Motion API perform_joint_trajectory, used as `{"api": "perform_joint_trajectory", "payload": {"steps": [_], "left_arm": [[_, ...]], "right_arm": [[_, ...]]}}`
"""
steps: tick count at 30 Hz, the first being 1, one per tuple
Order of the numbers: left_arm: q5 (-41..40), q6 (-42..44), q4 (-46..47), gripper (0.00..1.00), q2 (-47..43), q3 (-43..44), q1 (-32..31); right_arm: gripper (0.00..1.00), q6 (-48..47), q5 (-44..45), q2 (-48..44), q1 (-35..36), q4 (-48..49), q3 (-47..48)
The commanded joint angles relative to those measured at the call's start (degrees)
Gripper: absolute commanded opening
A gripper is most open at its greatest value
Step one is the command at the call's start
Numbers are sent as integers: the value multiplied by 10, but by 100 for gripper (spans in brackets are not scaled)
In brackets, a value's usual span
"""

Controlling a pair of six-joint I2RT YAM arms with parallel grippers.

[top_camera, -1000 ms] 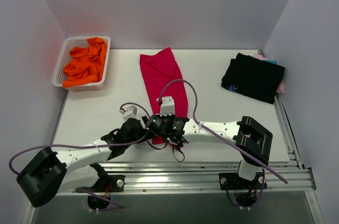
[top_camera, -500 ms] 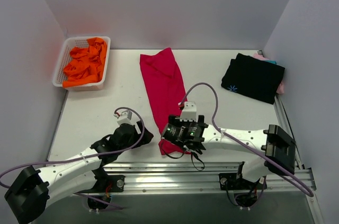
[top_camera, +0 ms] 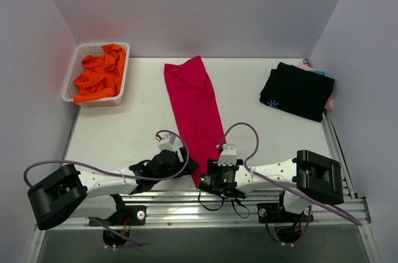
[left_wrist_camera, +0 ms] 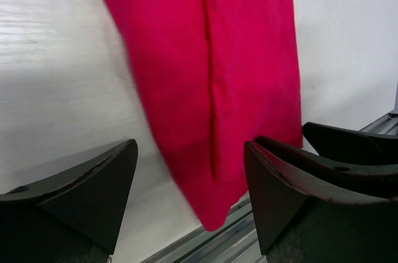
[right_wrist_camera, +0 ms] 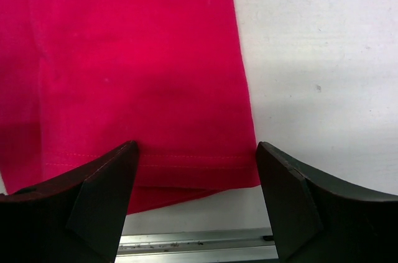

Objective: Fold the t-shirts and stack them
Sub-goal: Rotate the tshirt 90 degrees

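On the far left the basket (top_camera: 69, 86) holds crumpled orange cloth (top_camera: 98, 73); I cannot tell whether more shirts wait there. My left gripper (left_wrist_camera: 191, 145) stands spread and empty, just beside the near end of the red t-shirt (top_camera: 194, 104). That shirt lies mid-table as a long strip and, I judge, needs folding across. My right gripper (right_wrist_camera: 196, 146) is spread over the hem, pinching nothing. Far right, the black t-shirt (top_camera: 297, 91) lies folded on a pink t-shirt (top_camera: 329, 102) and a teal t-shirt (top_camera: 318, 72).
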Motion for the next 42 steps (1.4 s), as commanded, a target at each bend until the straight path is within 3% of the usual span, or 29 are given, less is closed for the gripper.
{"api": "perform_joint_trajectory", "payload": {"steps": [1, 7, 11, 13, 16, 17, 18, 20, 22, 25, 29, 36, 40, 42], "left_arm": [[4, -23, -4, 79, 38, 15, -37], [-14, -33, -39, 74, 65, 51, -85], [-18, -42, -26, 48, 95, 45, -105], [-12, -47, -11, 44, 109, 42, -111], [-21, -53, 6, 34, 137, 36, -123], [-24, -54, 9, 29, 153, 36, -125], [-24, -55, 15, 19, 163, 36, -127], [-25, -58, 30, 11, 189, 34, -127], [-24, -62, 38, 3, 201, 29, -127], [-21, -73, 21, 2, 189, 20, -140], [-53, -107, -91, 2, 98, 13, -178], [-116, -187, -411, 2, -147, 16, -256], [-148, -198, -463, 2, -278, 10, -264], [-171, -200, -518, 2, -288, 37, -263]], "right_arm": [[72, 48, 23, -6, 0, -9, -15], [66, 57, 33, -45, 0, -7, -42], [52, 56, 37, -57, 0, 0, -49], [49, 56, 38, -58, 0, 0, -50], [31, 51, 40, -58, 0, 6, -50], [18, 48, 39, -57, -1, 7, -51], [14, 47, 40, -58, 0, 7, -50], [5, 44, 39, -58, -1, 6, -47], [0, 43, 38, -60, 1, 3, -46], [0, 50, 31, -62, 12, -6, -44], [0, 109, 34, -48, 57, -69, -26], [0, 245, 40, 40, 166, -203, 66], [0, 264, 65, 54, 181, -239, 117], [0, 253, 87, 38, 178, -237, 124]]}}
